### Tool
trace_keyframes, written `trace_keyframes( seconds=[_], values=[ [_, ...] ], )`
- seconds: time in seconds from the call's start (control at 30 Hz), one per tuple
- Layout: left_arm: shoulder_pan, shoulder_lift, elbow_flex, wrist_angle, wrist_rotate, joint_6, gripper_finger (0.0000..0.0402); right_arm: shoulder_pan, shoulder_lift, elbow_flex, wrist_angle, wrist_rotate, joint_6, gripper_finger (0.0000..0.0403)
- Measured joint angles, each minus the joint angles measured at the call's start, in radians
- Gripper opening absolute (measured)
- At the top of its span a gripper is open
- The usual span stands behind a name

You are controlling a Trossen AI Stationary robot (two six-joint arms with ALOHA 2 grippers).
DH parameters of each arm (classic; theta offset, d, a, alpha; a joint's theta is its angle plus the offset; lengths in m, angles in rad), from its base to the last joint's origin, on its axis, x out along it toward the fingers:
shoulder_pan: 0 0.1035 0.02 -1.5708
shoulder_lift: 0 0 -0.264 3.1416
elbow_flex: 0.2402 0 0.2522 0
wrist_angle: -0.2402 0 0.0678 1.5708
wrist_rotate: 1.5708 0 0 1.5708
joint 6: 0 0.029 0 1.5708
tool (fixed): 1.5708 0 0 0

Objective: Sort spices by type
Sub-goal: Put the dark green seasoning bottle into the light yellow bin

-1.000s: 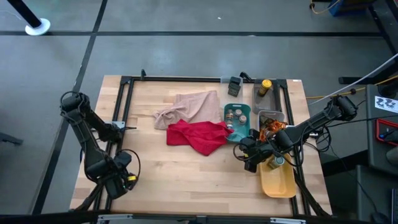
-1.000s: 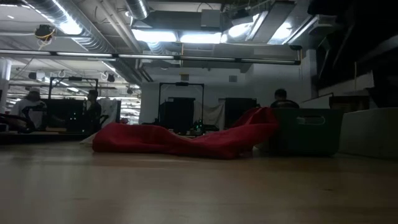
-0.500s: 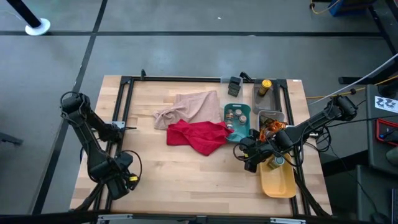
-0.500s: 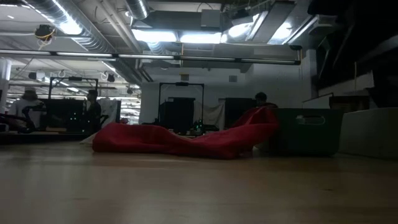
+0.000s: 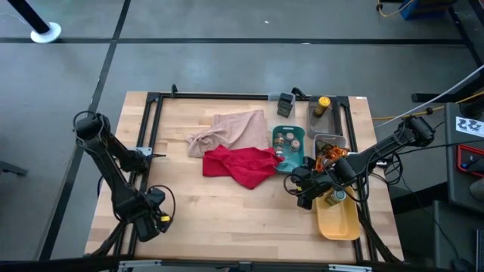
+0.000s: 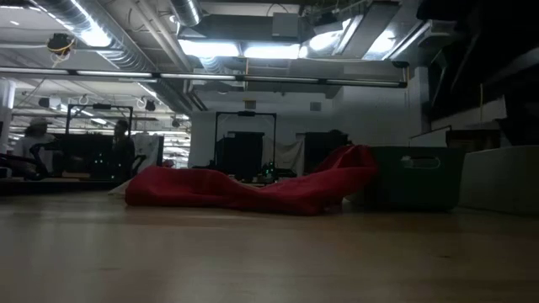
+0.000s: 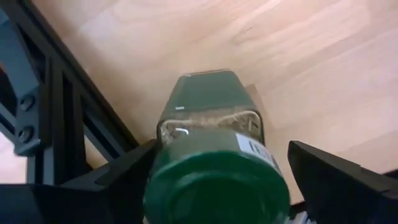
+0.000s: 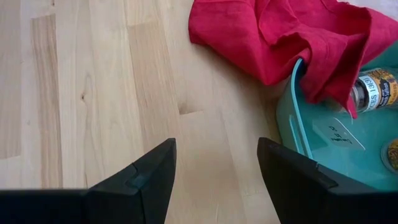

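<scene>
A spice jar (image 7: 214, 137) with a green lid (image 7: 217, 190) and green contents stands upright between the fingers of my left gripper (image 7: 224, 146), at the table's near left corner (image 5: 147, 223). That gripper points down and is open; in the high view the arm hides the jar. My right gripper (image 5: 301, 190) hangs open over bare wood (image 8: 216, 146), beside the teal tray (image 5: 300, 159), which holds several small jars (image 5: 280, 140). Orange sachets (image 5: 330, 155) lie in the clear tray (image 5: 339, 140). One jar (image 5: 335, 196) sits in the yellow tray (image 5: 340, 223). A yellow-capped bottle (image 5: 323, 102) stands at the far right. My left gripper comes from above with one finger (image 7: 127, 177) on each side of the jar's lid (image 7: 186, 180). Whether either finger touches the lid, I cannot tell.
A red cloth (image 5: 242, 165) lies mid-table with one edge over the teal tray's rim (image 8: 297, 74); a beige cloth (image 5: 231, 130) lies behind it. A black frame (image 7: 56, 112) runs along the table's edges, close to the jar. Bare wood fills the near middle (image 5: 227, 211).
My left gripper has sunk straight down at the near left corner, staying open and pointing down. My right arm has kept still. People in the room beyond the table have shifted.
</scene>
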Motion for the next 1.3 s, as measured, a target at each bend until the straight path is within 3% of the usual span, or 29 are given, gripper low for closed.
trace_keyframes(
  seconds=[0.4, 0.67, 0.93, 1.3],
  values=[
    [0.012, -0.001, -0.019, 0.081, 0.006, -0.013, 0.0187, 0.0, 0.0, 0.0, 0.0, 0.0, 0.0, 0.0225],
    [0.099, -0.001, -0.019, 0.13, -0.05, 0.036, 0.0185, 0.0, 0.0, 0.0, 0.0, 0.0, 0.0, 0.0225],
    [0.283, 0.0, -0.019, 0.318, -0.205, 0.304, 0.0185, 0.0, 0.0, 0.0, 0.0, 0.013, -0.053, 0.0225],
    [0.603, 0.0, -0.019, 0.739, -0.243, 0.91, 0.0185, 0.0, 0.0, 0.0, 0.048, 0.015, -0.055, 0.0225]
  ],
)
